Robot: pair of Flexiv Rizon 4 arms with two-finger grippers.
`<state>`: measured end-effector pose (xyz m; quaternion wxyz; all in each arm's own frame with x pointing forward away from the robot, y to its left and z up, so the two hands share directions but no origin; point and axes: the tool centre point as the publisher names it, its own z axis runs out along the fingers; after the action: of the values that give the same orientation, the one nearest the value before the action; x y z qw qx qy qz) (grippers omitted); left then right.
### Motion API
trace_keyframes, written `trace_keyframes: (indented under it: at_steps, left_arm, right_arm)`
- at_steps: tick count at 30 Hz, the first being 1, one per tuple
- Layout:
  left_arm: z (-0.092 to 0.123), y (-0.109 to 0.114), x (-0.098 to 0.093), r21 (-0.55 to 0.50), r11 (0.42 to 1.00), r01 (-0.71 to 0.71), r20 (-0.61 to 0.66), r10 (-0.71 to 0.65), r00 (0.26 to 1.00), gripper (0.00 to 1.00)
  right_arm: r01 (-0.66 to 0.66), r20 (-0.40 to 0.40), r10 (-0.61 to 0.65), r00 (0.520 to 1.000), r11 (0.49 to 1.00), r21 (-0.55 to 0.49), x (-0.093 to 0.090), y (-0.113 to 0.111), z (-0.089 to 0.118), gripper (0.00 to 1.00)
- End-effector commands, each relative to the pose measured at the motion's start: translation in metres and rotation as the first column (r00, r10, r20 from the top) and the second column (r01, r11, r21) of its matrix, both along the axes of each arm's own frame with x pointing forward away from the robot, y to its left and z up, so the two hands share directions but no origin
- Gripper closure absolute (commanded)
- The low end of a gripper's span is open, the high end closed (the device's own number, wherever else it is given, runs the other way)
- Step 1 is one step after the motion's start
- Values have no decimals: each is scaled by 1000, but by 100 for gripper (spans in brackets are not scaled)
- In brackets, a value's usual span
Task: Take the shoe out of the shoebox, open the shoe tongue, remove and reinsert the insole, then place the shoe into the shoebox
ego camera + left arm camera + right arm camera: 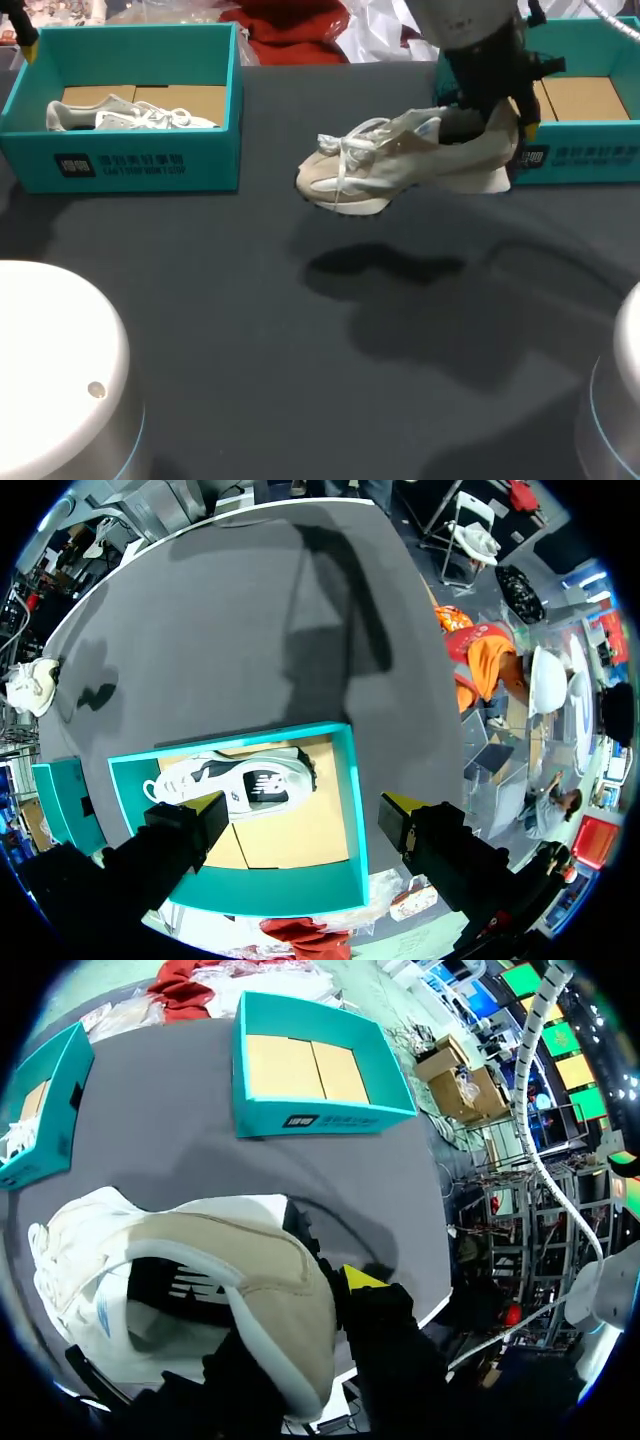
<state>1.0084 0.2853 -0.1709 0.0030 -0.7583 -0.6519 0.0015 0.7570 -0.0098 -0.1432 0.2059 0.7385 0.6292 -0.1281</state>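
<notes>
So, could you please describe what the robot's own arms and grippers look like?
Both grippers are black and blocky. The left gripper has two fingers capped with yellow tips; the right gripper shows one yellow tip. The right arm has a pale grey casing above it. Rounded white housings carry light-blue rings.

The surface (250, 330) lies open across its middle and near part, between white arm bases (50, 370) at the near corners. At the back, a sneaker (130, 115) fills the left shoebox (130, 165); the right shoebox (590, 160) has a bare floor, with the shoe (400, 160) in the right tool (325, 1295) hanging before it.
</notes>
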Motion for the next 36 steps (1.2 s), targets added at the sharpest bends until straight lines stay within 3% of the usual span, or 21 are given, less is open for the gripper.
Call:
trace_keyframes:
  at_steps: [1,15,20,24,27,36]
  left_arm:
    - [0,0,0,2,1000,2,0,-2,1000,0]
    - [0,0,0,2,1000,2,0,-2,1000,0]
    - [0,0,0,2,1000,2,0,-2,1000,0]
    - [0,0,0,2,1000,2,0,-2,1000,0]
    - [0,0,0,2,1000,2,0,-2,1000,0]
    - [0,0,0,2,1000,2,0,-2,1000,0]
  right_arm:
    - [-15,15,14,1000,1000,25,-11,-1,-11,100]
    - [-15,15,14,1000,1000,25,-11,-1,-11,100]
    - [-22,-20,22,1000,1000,-13,-34,37,-44,100]
    - [-37,-50,36,998,999,-22,-49,55,-65,100]
    - [-79,-72,83,994,995,61,-61,74,-85,100]
    - [-79,-72,83,994,995,61,-61,74,-85,100]
